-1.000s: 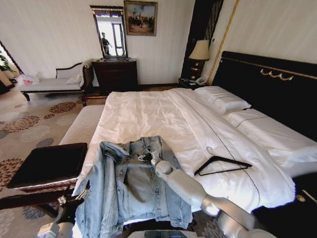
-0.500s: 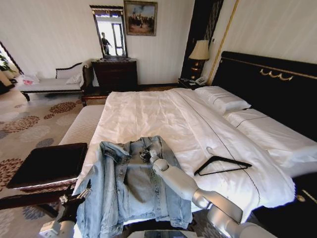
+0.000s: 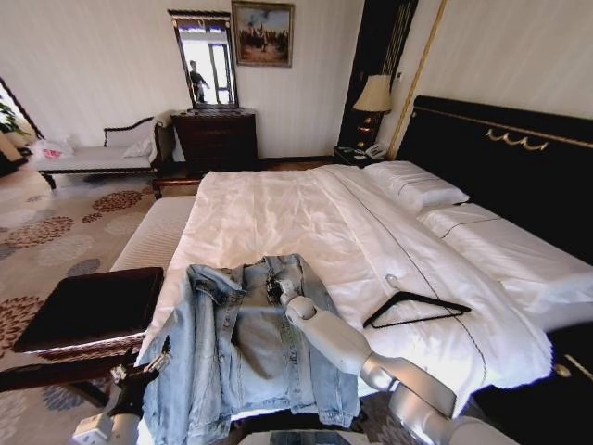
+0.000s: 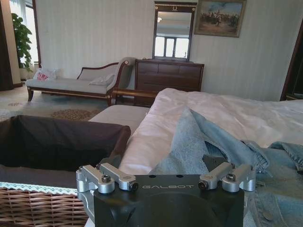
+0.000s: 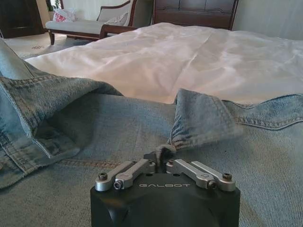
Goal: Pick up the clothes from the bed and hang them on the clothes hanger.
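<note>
Robot arm w/ smooth silver-grey rounded segments and a darker joint ring. Right gripper [image 5: 163,158]: matte black block marked "GALBOT" in pale letters, w/ silver metal linkage bars and small dark screws. Left gripper [image 4: 165,182]: same black body, silver links, same marking.

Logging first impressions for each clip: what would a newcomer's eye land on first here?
Probably the light blue denim jacket spread open at the foot of the wide white bed, with the right gripper pinched shut on a fold by its collar. Next, the thin black clothes hanger lying alone on the sheet, to the jacket's right. The left gripper waits low beside the jacket's left edge.
</note>
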Tool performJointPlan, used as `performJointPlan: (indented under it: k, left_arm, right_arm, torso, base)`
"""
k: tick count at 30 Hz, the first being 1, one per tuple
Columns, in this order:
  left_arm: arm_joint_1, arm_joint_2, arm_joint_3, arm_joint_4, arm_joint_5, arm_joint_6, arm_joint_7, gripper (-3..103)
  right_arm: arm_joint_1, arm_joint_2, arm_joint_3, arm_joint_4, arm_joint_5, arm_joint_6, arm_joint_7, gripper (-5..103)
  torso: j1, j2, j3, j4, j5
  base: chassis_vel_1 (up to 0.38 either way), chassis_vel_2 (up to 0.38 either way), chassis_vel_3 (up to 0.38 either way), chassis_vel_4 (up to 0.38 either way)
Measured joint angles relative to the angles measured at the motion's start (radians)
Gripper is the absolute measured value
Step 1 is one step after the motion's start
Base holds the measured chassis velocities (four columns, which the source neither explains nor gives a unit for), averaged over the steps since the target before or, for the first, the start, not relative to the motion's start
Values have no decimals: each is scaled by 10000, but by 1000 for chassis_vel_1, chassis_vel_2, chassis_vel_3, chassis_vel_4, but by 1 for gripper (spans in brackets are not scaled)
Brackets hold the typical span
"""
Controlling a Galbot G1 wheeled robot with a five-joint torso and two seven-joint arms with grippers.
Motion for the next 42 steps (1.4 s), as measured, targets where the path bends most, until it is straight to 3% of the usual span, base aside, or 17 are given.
performJointPlan:
  k: [4,14,24,42]
  left_arm:
    - [13,-5,-1,-31,-3,-4,-3,100]
    - [43,-22,-17,-143,-26,-6,-15,100]
    - [-8,-20,12,-260,-24,46,-30,100]
    - [-157,-41,273,-402,183,241,-87,100]
  right_arm:
    - [-1,-90,0,253,114,-7,55,1]
    - [108,-418,575,1272,965,-198,388,1]
    - [481,-616,1098,693,1354,-307,543,1]
    - [429,-583,1957,-759,161,402,596,0]
  torso:
    - [0,0,0,0,0]
    - [0,0,0,0,0]
    - [-1,0,0,1,1]
    - [-2,0,0,0,0]
  base:
    - [0,0,0,0]
    - [0,0,0,0]
    - [0,0,0,0]
    - [0,0,0,0]
